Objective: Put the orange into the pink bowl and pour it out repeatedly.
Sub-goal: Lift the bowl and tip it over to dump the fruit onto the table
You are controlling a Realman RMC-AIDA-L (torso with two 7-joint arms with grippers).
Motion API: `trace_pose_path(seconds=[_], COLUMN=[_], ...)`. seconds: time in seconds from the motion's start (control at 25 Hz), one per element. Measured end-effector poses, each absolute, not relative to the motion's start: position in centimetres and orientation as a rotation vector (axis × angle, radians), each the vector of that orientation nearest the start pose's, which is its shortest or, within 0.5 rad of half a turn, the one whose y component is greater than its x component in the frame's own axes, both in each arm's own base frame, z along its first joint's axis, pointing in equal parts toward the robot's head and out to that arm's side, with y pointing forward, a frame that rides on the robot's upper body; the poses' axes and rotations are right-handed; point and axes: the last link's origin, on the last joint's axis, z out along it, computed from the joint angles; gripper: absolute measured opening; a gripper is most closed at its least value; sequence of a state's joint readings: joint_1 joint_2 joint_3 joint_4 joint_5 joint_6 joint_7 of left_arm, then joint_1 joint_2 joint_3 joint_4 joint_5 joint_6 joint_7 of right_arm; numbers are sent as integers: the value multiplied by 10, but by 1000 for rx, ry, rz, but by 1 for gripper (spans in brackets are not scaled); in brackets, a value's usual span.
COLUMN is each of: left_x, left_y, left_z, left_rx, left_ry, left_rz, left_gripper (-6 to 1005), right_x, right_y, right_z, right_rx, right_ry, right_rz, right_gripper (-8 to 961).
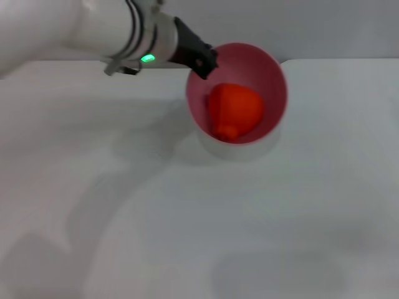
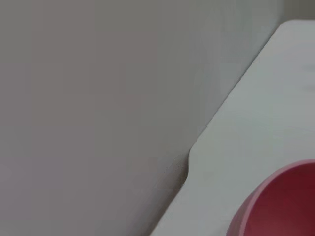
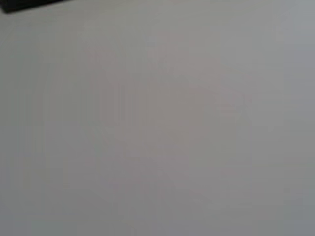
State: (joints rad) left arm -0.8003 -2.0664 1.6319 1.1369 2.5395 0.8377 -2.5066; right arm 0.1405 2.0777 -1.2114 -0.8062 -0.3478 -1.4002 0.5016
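Note:
In the head view the pink bowl [image 1: 274, 81] is near the table's far edge, tilted so its opening faces me. The orange [image 1: 235, 109] lies inside it, against the lower wall, with its stem nub pointing down. My left gripper [image 1: 202, 61] reaches in from the upper left, and its black fingers clamp the bowl's left rim. A shadow under the bowl suggests it is held well above the table. The left wrist view shows part of the bowl's pink side [image 2: 285, 201]. My right gripper is out of view.
The white table [image 1: 187, 218] spreads in front of the bowl. Its far edge [image 1: 336, 60], with a notch, runs just behind the bowl against a grey wall [image 2: 98, 98]. The right wrist view shows a plain grey surface and a dark object in the top-left corner.

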Motion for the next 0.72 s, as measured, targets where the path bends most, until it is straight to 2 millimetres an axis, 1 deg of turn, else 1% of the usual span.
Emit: trace_pose_path(seconds=[0.08, 0.12, 0.24, 0.28, 0.36, 0.4, 0.44, 0.48, 0.52, 0.6, 0.64, 0.68, 0.72], left_x=[-88, -85, -83, -83, -81, -80, -80, -79, -79, -79, -79, -82, -82], left_y=[431, 428, 426, 426, 425, 424, 424, 420, 420, 413, 413, 402, 402], left_z=[-50, -57, -62, -62, -62, -59, -59, -57, -57, -56, -56, -56, -56], left_rx=[-2460, -2445, -2390, -2390, -2328, -2270, -2270, -2198, -2198, -2132, -2132, -2051, -2051], left_ry=[-263, -205, -125, -125, -63, -11, -11, 52, 52, 103, 103, 160, 160], left_rz=[77, 43, -42, -42, -125, -189, -189, -266, -266, -344, -344, -424, -424], left_gripper=[50, 50, 50, 50, 50, 50, 50, 50, 50, 50, 50, 50, 50], right_x=[280, 280, 288, 290, 292, 292, 292, 292, 291, 291, 291, 292, 292], right_y=[297, 297, 294, 293, 293, 293, 293, 293, 293, 293, 292, 292, 292], right_z=[129, 129, 130, 130, 131, 131, 132, 132, 132, 133, 133, 133, 134], right_rx=[-1382, -1382, -1362, -1359, -1352, -1350, -1348, -1347, -1347, -1345, -1344, -1343, -1342], right_ry=[24, 24, 48, 53, 60, 60, 60, 59, 57, 57, 57, 57, 58], right_rz=[1109, 1109, 1095, 1092, 1091, 1092, 1093, 1094, 1096, 1097, 1097, 1097, 1096], right_gripper=[543, 543, 541, 540, 539, 538, 538, 537, 537, 536, 535, 534, 534])
